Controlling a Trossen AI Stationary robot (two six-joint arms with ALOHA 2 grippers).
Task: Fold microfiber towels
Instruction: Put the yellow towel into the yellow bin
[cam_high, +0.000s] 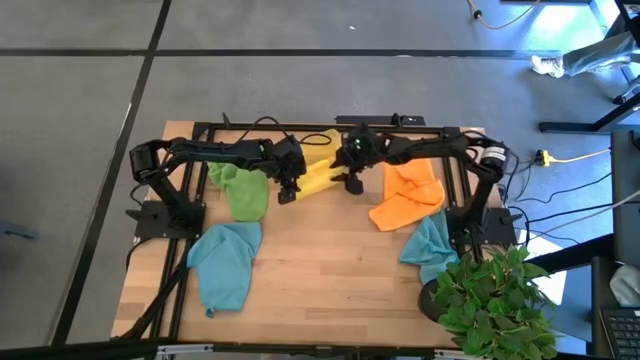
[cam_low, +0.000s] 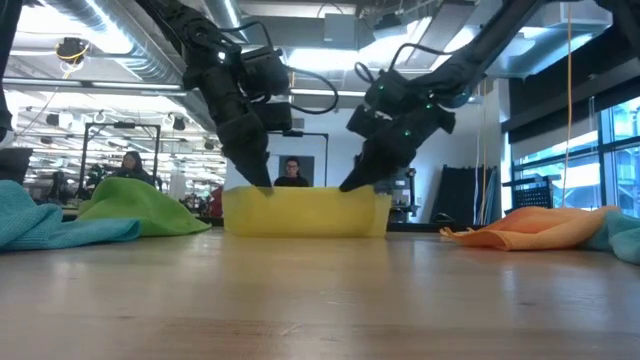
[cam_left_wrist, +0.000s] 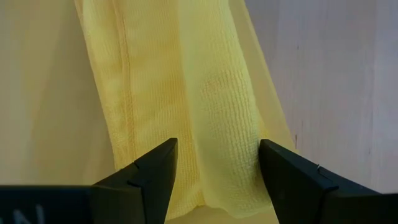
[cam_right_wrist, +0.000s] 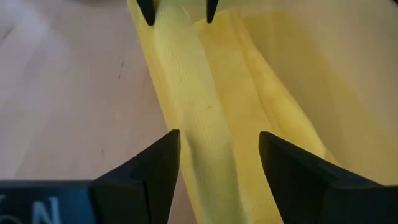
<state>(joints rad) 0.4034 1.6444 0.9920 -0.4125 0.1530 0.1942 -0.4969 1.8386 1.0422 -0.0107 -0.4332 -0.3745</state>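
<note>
The yellow microfiber towel (cam_high: 318, 172) lies bunched at the table's far middle, with a long raised fold (cam_left_wrist: 227, 112) running between my two grippers. My left gripper (cam_left_wrist: 217, 143) stands open astride one end of that fold. My right gripper (cam_right_wrist: 219, 134) stands open astride the other end (cam_right_wrist: 199, 118), facing the left one. In the low view both sets of fingertips end at the flat top of a yellow band (cam_low: 305, 212) on the table. That band is the towel. My left gripper has the raised fold between its open fingers, slanting down from the table's left. The fold lies close against one finger (cam_left_wrist: 273, 171); whether it touches, I cannot tell. My right gripper slants down from the right, its open fingers on either side of the fold (cam_right_wrist: 205, 155), with a gap showing.
A green towel (cam_high: 243, 192) lies heaped on the left and an orange one (cam_high: 408, 197) on the right. Teal towels lie near left (cam_high: 222, 262) and near right (cam_high: 432, 245). A potted plant (cam_high: 495, 300) stands at the near right corner. Bare wood (cam_high: 320, 270) fills the near middle.
</note>
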